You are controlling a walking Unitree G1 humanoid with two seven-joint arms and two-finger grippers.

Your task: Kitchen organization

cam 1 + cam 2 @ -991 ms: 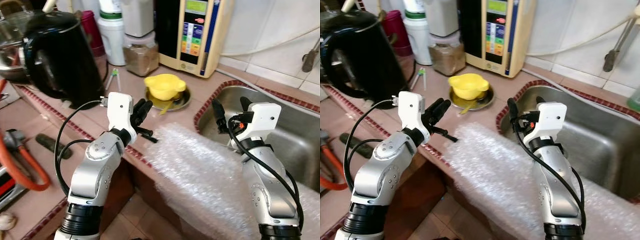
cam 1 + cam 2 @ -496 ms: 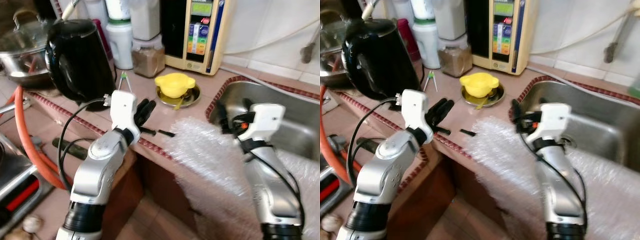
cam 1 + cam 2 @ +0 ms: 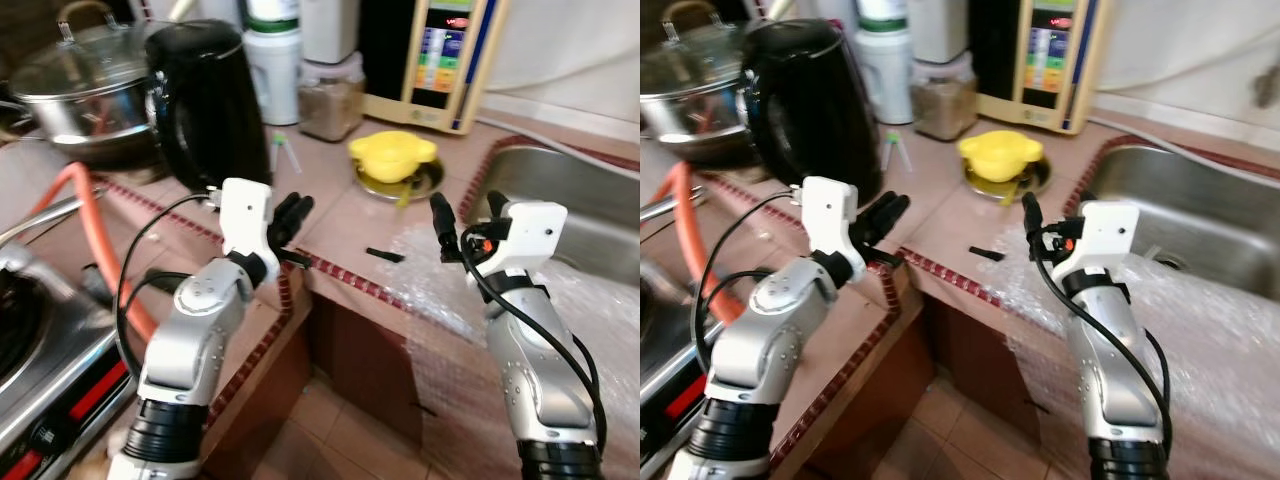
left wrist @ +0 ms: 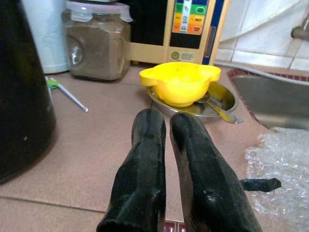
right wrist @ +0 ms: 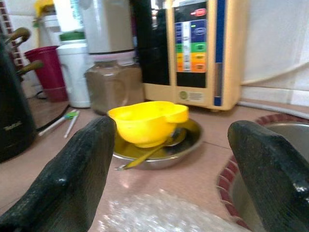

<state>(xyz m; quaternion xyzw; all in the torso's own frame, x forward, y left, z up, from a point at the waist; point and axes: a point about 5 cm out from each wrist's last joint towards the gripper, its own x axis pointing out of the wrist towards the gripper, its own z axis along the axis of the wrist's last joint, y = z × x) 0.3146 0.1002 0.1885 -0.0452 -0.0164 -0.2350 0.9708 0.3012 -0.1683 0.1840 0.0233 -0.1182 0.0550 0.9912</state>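
Standing by the counter, I saw both silver arms raised over its front edge. The left gripper [image 3: 290, 212] hovered above the tiled counter [image 3: 330, 215] with its 2 black fingers [image 4: 145, 159] pressed together and holding nothing. The right gripper [image 3: 468, 215] hung over a sheet of bubble wrap [image 3: 470, 310] that draped from the counter edge down the cabinet front; its fingers [image 5: 79, 169] stood wide apart, also empty. A small black piece [image 3: 385, 254] lay on the counter at the near edge of the wrap, between the 2 grippers. Further back, a yellow bowl [image 3: 392, 158] sat in a shallow metal dish [image 4: 219, 99] with a spoon [image 4: 217, 108] resting in it. To the right lay the steel sink [image 3: 560, 195]. On the left stood a black kettle [image 3: 205, 100], with a lidded steel pot [image 3: 85, 95] beyond it and an orange hose [image 3: 90, 215] curving below. Against the wall stood a jar of brown powder [image 4: 96, 41], a white container [image 3: 272, 60] and a beige appliance with coloured buttons [image 3: 445, 55].
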